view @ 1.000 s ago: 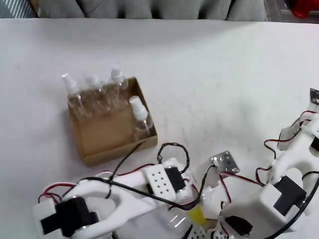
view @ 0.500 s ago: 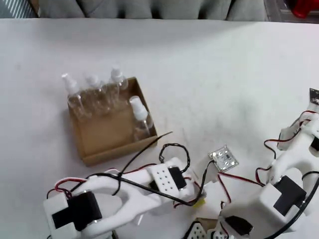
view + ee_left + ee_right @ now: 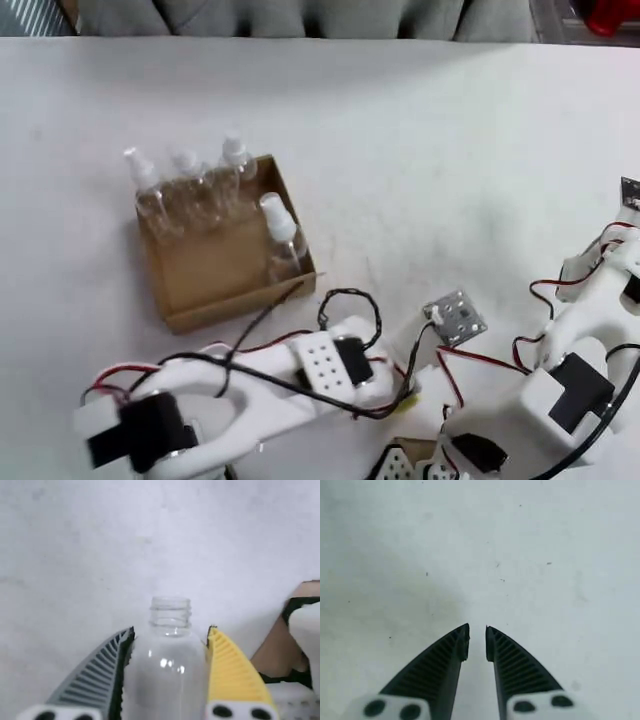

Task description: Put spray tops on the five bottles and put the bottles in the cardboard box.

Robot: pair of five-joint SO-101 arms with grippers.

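Inside cardboard box [image 3: 212,272], four capped bottles [image 3: 281,238]

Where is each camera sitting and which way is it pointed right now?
High view: fixed above, looking down on the table, cardboard box and both arms at the lower edge.
Left wrist view: on the left wrist, looking along the left gripper, jaws clamped on an uncapped bottle.
Right wrist view: on the right wrist, looking down past the right gripper at the table.
Shared: the table, in all three.
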